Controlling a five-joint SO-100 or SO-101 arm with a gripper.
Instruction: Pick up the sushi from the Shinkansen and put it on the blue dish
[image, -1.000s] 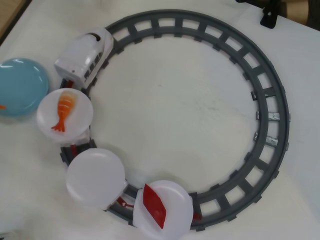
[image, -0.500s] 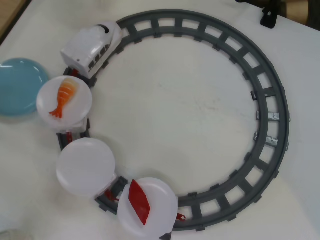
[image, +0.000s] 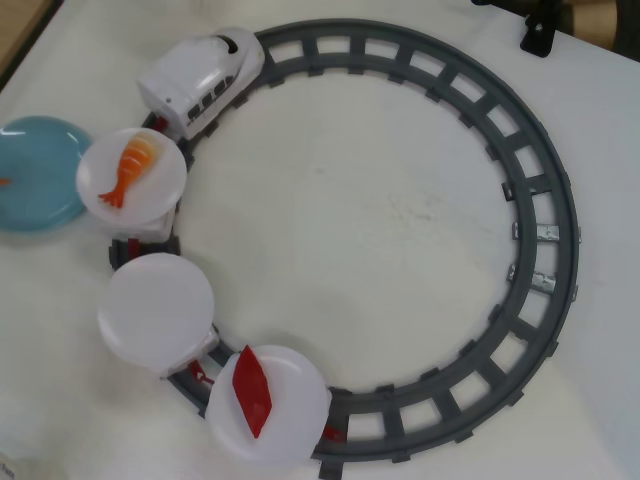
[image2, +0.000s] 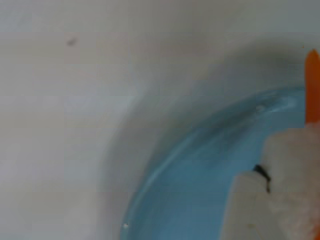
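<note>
Blurry white rice with an orange strip, the sushi, fills the right edge of the wrist view, sitting over the blue dish. Only a pale tip of the pincer shows, against the sushi in the wrist view, so it is not possible to tell if it is holding the sushi or has let go. Under the dish is the white table. From the overhead view, the blue dish lies at the left edge, with a tiny bit of orange on its left side, cut off by the edge. Just beside it is the white train on a gray round track. It pulls 3 cars with round white plates. Plate 1 holds an orange shrimp and touches or overlaps the blue dish's rim. Plate 2 has nothing on it. Plate 3 holds a dark red pointed piece.
</note>
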